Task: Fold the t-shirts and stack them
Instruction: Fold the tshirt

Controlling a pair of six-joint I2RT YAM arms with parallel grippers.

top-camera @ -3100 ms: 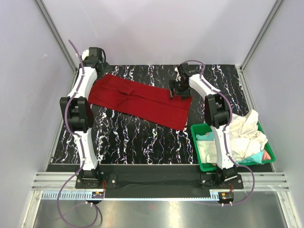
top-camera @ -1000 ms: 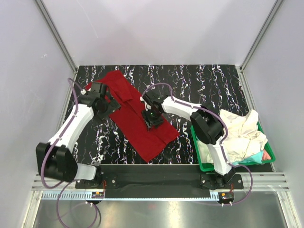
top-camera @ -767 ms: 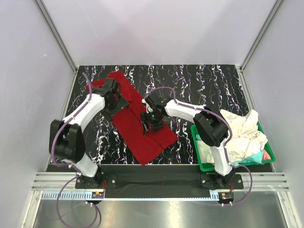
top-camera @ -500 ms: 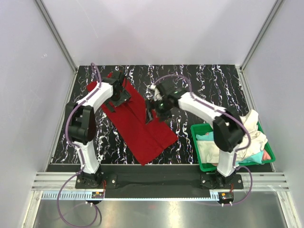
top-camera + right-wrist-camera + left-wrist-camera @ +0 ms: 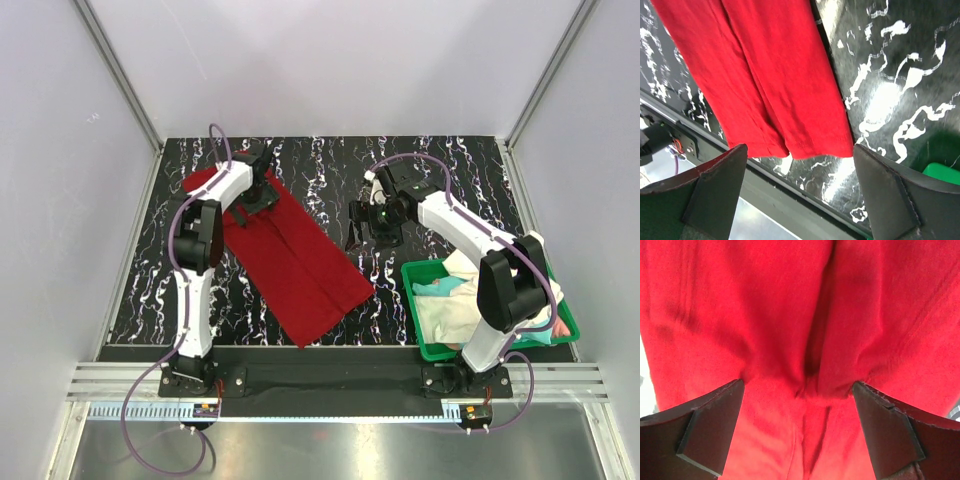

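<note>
The deep red t-shirt [image 5: 290,255] lies folded into a long strip, running diagonally from the far left toward the near middle of the table. My left gripper [image 5: 256,194] is open just above its far end; red cloth [image 5: 800,315] fills the left wrist view between the spread fingers [image 5: 710,430]. My right gripper [image 5: 366,226] is open and empty, raised beside the strip's right edge. In the right wrist view the strip's near hem [image 5: 805,145] shows. Cream-white shirts [image 5: 510,285], a teal one [image 5: 438,287] and a pinkish one [image 5: 564,327] sit in the bin.
The green plastic bin [image 5: 428,350] stands at the near right, its corner showing in the right wrist view [image 5: 942,172]. The black marbled table [image 5: 450,170] has a metal rail along its near edge [image 5: 790,200]. Grey walls close in the back and sides.
The red shirt was swung from lying across the far side to a diagonal. My right gripper let go and moved right, off the cloth. My left gripper moved to the shirt's far end.
</note>
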